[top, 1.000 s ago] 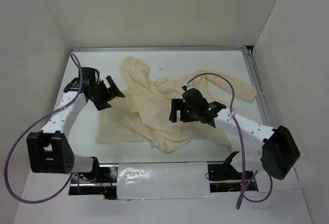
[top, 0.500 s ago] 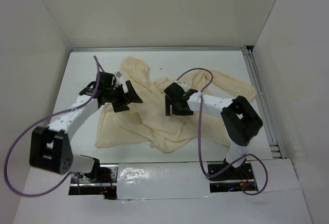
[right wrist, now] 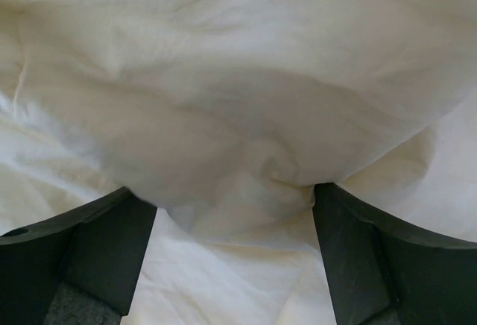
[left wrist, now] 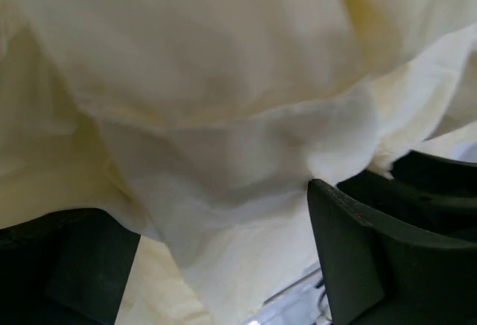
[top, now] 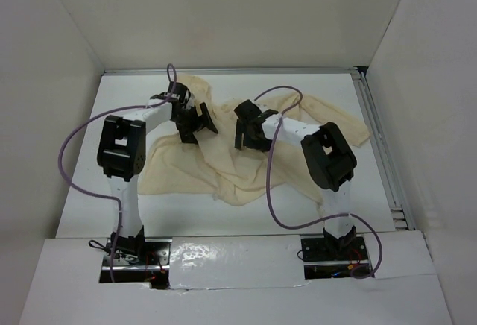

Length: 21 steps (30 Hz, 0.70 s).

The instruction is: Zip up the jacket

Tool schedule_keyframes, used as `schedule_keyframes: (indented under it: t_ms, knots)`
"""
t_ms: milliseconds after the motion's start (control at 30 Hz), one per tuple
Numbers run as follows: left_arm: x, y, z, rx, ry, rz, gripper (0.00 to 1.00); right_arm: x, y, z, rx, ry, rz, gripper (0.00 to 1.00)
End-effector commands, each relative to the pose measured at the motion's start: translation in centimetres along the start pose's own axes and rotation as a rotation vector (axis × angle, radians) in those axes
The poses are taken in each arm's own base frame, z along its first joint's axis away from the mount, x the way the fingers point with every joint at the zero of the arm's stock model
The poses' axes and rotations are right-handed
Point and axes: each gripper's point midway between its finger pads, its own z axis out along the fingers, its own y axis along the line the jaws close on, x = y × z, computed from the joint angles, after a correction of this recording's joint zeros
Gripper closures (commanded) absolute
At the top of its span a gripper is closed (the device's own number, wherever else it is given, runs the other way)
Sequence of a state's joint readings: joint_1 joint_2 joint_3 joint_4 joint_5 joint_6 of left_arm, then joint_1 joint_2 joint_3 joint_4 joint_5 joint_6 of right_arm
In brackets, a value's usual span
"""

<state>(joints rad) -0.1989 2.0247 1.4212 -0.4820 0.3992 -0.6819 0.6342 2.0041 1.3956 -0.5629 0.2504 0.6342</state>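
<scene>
1. I am watching the jacket [top: 186, 168] lying crumpled across the middle of the table [top: 127, 90], and I cannot see its zipper among the folds.
2. The left gripper [top: 203, 121] is hovering at upper centre, jaws spread wide and holding nothing, with cloth bulging between its fingers [left wrist: 358, 265].
3. The right gripper [top: 242, 127], just right of it, is gaping too, with a fold sitting between its fingers [right wrist: 82, 258].
4. Closing here, I am risking pinching stacked layers instead of a zipper edge.
5. The grippers are working close together, so I am risking a collision.
</scene>
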Motion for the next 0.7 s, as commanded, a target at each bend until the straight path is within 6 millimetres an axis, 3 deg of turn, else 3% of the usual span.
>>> schedule_keyframes:
  t_ms: [0,33,67,100,133,167,233,267,300,333,367,400,433,467,500,533,567,600,633,667]
  knots:
    - [-4.0,-1.4,1.4,0.017,-0.01,0.031,0.01,-3.4,0.2,1.0,-0.047,0.012,0.096,0.11]
    - [-4.6,-0.6,3.1,0.009,0.018,0.018,0.01,-5.4,0.8,0.8,-0.073,-0.019,0.107,0.11]
    - [-7.3,-2.5,2.3,0.042,-0.03,0.044,0.01,-6.5,1.0,0.7,-0.088,-0.034,0.116,0.11]
    - [-8.4,-2.9,2.4,0.057,-0.041,0.054,0.01,-8.3,0.4,0.8,-0.101,-0.049,0.147,0.1]
    - [-9.3,-2.5,3.4,0.062,-0.029,0.045,0.01,-11.0,1.1,0.0,-0.142,-0.094,0.157,0.1]
    - [-11.3,-4.6,2.0,0.119,-0.07,0.078,0.01,-12.0,1.0,0.2,-0.156,-0.099,0.169,0.1]
    - [-12.7,-5.4,0.6,0.145,-0.091,0.089,0.01,-15.7,0.6,-1.4,-0.195,-0.169,0.188,0.1]
    - [-12.9,-5.7,-0.5,0.147,-0.105,0.092,0.01,-16.5,0.3,-2.3,-0.197,-0.193,0.193,0.09]
    - [-13.3,-7.0,-3.3,0.163,-0.161,0.118,0.01,-15.7,-0.5,-1.3,-0.17,-0.18,0.192,0.09]
    - [-12.3,-5.3,-2.8,0.113,-0.165,0.098,0.01,-17.7,-0.5,-5.5,-0.217,-0.278,0.202,0.08]
    - [-11.9,-4.9,-4.1,0.09,-0.192,0.095,0.01,-17.7,-0.8,-6.5,-0.226,-0.301,0.207,0.08]
    - [-12.0,-5.5,-7.9,0.089,-0.265,0.078,0.01,-15.5,-1.6,-6.1,-0.215,-0.265,0.202,0.07]
    - [-10.1,-2.8,-7.6,0.039,-0.234,0.014,0.01,-14.9,-1.9,-6.9,-0.225,-0.273,0.202,0.0]
    - [-9.5,-1.8,-8.9,0.029,-0.254,-0.022,0.01,-15.4,-2.1,-9.6,-0.256,-0.323,0.21,0.0]
    - [-10.0,-1.6,-12.8,0.061,-0.34,-0.059,0.01,-12.8,-3.1,-8.7,-0.231,-0.278,0.216,0.0]
    - [-7.3,0.6,-11.8,0.036,-0.286,-0.116,0.01,-12.0,-3.6,-9.2,-0.224,-0.283,0.224,0.0]
    - [-7.2,1.9,-14.5,0.048,-0.343,-0.165,0.01,-12.1,-3.8,-11.6,-0.253,-0.328,0.243,0.0]
    - [-7.2,4.5,-15.7,0.02,-0.373,-0.237,0.01,-9.5,-4.9,-10.6,-0.219,-0.287,0.247,0.0]
    - [-5.5,6.8,-14.9,-0.024,-0.345,-0.303,0.01,-8.8,-5.4,-11.0,-0.218,-0.291,0.253,0.0]
    - [-5.1,8.0,-15.8,-0.051,-0.374,-0.358,0.01,-7.0,-6.1,-10.5,-0.204,-0.268,0.256,0.0]
